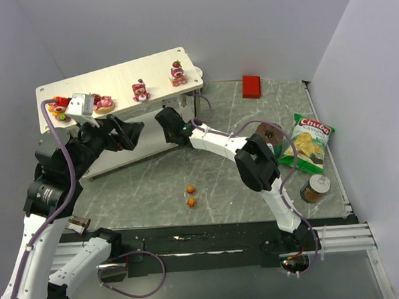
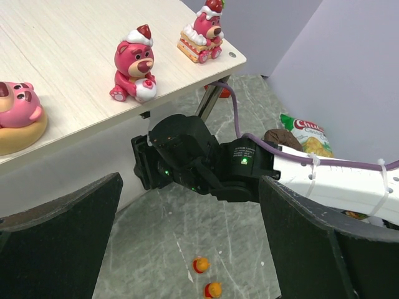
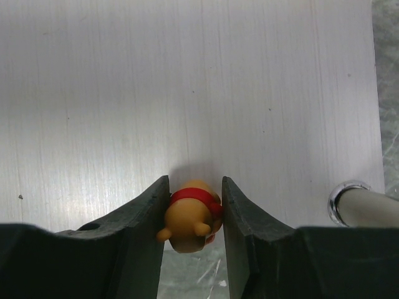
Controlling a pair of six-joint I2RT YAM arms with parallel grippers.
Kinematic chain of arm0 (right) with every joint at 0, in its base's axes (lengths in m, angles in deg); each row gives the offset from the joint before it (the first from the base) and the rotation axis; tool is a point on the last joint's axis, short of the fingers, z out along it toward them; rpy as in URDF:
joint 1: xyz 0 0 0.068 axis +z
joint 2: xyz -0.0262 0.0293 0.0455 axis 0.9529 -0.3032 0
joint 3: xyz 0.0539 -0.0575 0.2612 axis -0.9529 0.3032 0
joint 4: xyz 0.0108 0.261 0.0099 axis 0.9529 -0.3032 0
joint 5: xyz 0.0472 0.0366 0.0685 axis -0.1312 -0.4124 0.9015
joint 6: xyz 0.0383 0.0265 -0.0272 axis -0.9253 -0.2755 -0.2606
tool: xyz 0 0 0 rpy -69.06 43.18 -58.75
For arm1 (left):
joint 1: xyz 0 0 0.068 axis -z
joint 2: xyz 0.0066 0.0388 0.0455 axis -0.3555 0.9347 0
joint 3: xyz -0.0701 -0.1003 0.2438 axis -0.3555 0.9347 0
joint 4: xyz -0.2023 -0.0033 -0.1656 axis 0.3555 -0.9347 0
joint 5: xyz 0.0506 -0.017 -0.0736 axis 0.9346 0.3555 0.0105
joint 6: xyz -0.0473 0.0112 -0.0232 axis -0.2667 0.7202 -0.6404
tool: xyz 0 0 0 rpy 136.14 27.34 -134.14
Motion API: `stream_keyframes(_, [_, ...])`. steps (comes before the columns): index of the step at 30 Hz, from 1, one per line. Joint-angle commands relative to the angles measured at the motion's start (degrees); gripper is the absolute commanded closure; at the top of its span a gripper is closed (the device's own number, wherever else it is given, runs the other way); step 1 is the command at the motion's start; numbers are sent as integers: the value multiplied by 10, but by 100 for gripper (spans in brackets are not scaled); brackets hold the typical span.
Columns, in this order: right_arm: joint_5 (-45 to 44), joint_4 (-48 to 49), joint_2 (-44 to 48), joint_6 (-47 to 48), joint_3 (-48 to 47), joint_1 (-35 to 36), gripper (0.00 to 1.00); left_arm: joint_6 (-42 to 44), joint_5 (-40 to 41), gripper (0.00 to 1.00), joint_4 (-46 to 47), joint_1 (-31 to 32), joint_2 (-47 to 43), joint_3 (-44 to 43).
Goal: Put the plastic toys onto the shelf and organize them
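The shelf (image 1: pixel 125 73) stands at the back left. Three pink strawberry bears (image 1: pixel 177 73) (image 1: pixel 140 90) (image 1: pixel 103 102) and the orange-yellow flower-faced toy (image 1: pixel 60 114) stand on its top board. Two tiny orange bears (image 1: pixel 190 189) (image 1: pixel 191 202) lie on the table; they also show in the left wrist view (image 2: pixel 200 265) (image 2: pixel 213 289). My right gripper (image 3: pixel 193 205) is shut on a third orange bear (image 3: pixel 190 218) at the edge of the shelf's lower board (image 3: pixel 187 93). It reaches under the top board (image 1: pixel 163 116). My left gripper (image 2: pixel 190 249) is open and empty, above the table beside the shelf (image 1: pixel 130 133).
A red block (image 1: pixel 251 86) sits at the back. A chips bag (image 1: pixel 306 140), a dark brown object (image 1: pixel 271 134) and a brown-and-green cylinder (image 1: pixel 314 189) are at the right. A metal shelf leg (image 3: pixel 349 205) is just right of my right fingers.
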Motion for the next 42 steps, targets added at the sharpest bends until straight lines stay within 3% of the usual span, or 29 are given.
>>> stream_keyframes(1, [8,-50,-20,-10,-27,-12,73,19,5,3,15,3,-7,1])
stream_keyframes(3, [-1,-61,-29,-15,-35,-12,72,22,5,4,14,2,-8,2])
stream_keyframes(15, [-12,-75,-47,-34,-53,-16,40,24,22,4,7,10,-21,13])
stream_keyframes(25, [0,-33,12,-38,13,-15,15,30,34,4,5,16,-19,12])
stream_keyframes(42, [19,47,185,28,173,13,7,36,48,4,3,17,-24,17])
